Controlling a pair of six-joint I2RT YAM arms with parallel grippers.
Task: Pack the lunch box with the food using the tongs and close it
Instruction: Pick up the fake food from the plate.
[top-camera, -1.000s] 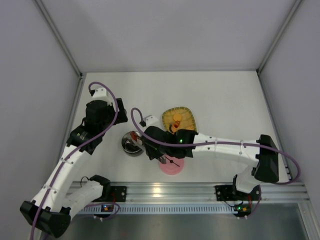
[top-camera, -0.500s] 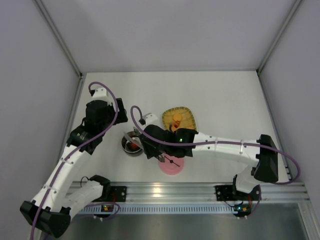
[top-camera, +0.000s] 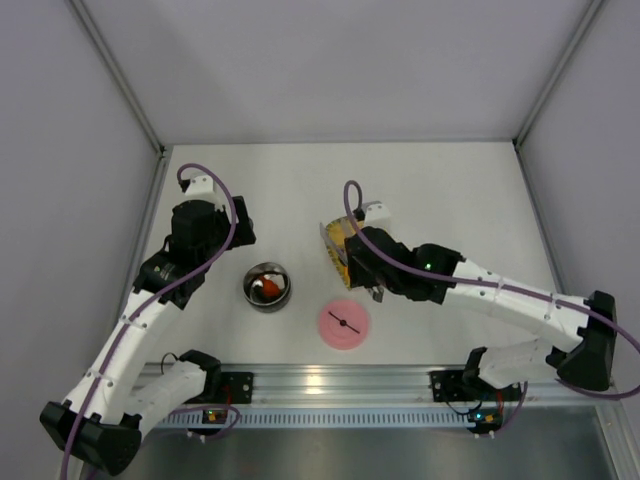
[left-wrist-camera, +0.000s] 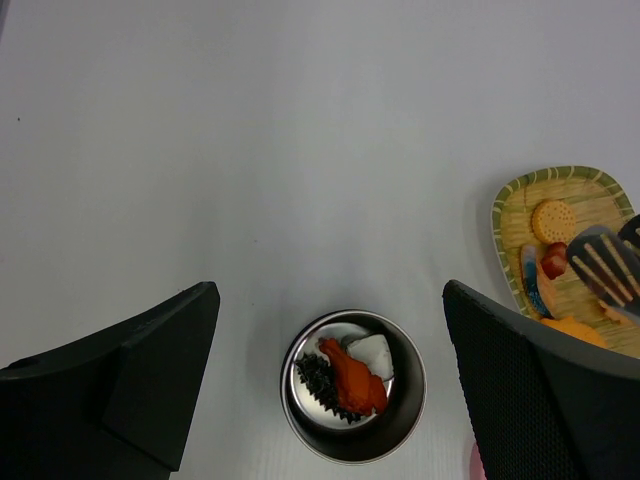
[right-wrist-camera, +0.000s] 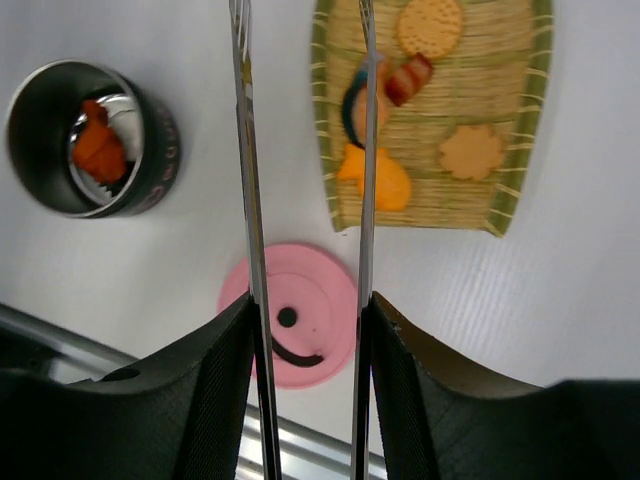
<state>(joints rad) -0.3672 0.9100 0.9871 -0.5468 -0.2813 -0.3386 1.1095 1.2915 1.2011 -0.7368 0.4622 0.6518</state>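
Seen from above, the right end effector (right-wrist-camera: 308, 310) clamps the tongs (right-wrist-camera: 246, 180) across both arms, with their tips over the yellow tray (right-wrist-camera: 490, 90) at the pink lid's (right-wrist-camera: 300, 285) twelve o'clock. The food (right-wrist-camera: 378, 182) there looks light, hard and slippery, so pinch each piece gently across its middle. The steel lunch box (left-wrist-camera: 412, 375) stands on the bench (top-camera: 450, 190) at the lid's ten o'clock, under the wide-open left end effector (left-wrist-camera: 330, 290).

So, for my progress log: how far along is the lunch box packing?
Done: an orange drumstick and a few other bits lie in the lunch box. In hand: the right gripper holds the tongs over the yellow tray. To do: move the several pieces on that tray, then fit the pink lid.
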